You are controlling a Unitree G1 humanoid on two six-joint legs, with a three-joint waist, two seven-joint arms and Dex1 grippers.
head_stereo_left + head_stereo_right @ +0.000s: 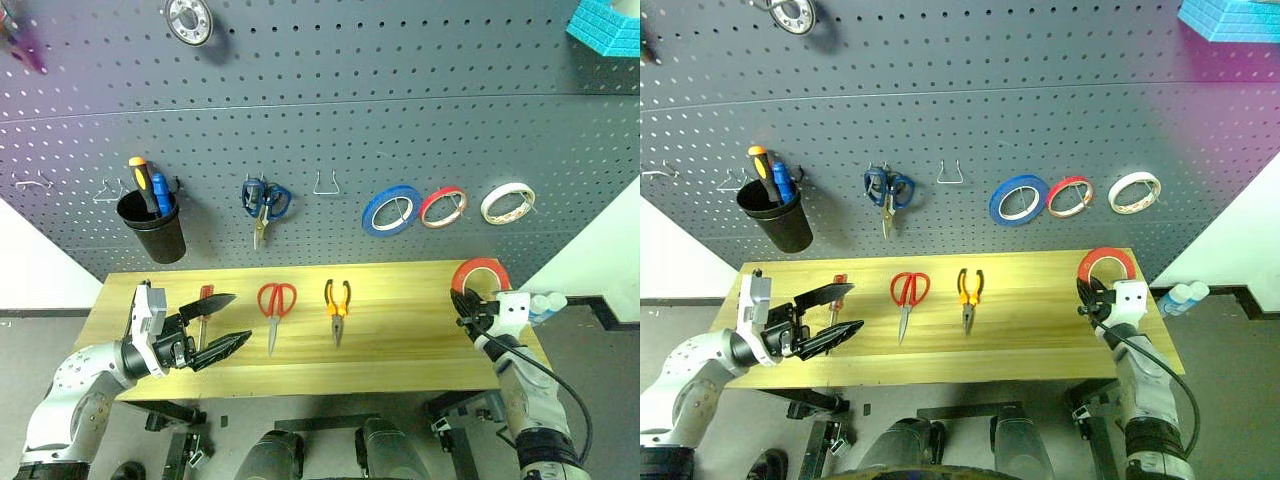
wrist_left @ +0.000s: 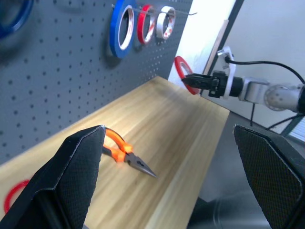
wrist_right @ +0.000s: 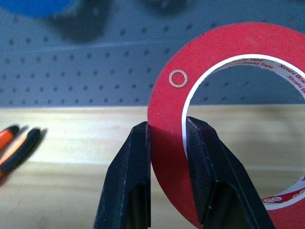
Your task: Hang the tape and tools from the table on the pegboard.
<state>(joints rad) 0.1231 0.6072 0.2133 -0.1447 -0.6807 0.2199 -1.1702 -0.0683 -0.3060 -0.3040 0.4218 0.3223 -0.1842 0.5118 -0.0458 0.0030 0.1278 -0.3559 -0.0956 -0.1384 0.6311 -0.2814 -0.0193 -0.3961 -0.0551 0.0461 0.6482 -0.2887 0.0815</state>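
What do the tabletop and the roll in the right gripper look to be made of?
Table: light wood planks, smooth faintly glossy finish, grain lines visible. Red tape roll, pinched by the right gripper: thin matte red tape, probably on a printed white card or plastic core.

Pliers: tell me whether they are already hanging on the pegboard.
No, the pliers lie flat on the table, below the pegboard.

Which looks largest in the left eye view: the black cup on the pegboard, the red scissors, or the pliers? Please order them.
1. The black cup looks largest.
2. The red scissors come next; they are longer than the pliers.
3. The pliers look smallest, though close to the scissors.
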